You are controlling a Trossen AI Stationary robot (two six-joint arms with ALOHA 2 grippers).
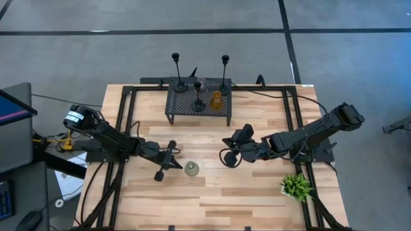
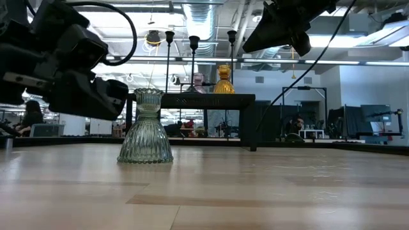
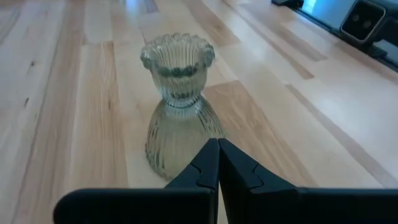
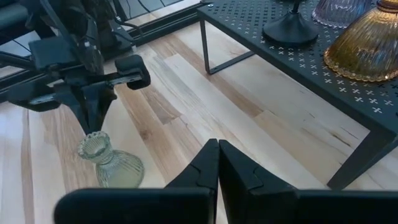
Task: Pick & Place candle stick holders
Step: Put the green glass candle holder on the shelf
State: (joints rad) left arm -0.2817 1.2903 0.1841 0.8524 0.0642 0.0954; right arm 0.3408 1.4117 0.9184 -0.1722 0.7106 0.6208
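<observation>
A: Where was the grey-green holder (image 1: pixel 191 169) at that pt?

B: Standing upright on the bare worktop (image 1: pixel 257 192), well apart from the rack (image 1: pixel 198 102). The other holders sat on the rack: three slim black ones (image 1: pixel 199 104), plus the amber (image 1: pixel 216 99) and pink (image 1: pixel 200 84).

A: Grippers?

B: Left gripper (image 3: pixel 217 165) clenched, fingers pressed together, nothing in it, just beside the grey-green holder w/o touching. Right gripper (image 4: pixel 217 163) also clenched and empty, hovering above the worktop nr the rack's front.

A: Why so?

B: Prob. the grey-green one was the last to go; left arm looked lined up for it but would need to open first.
</observation>
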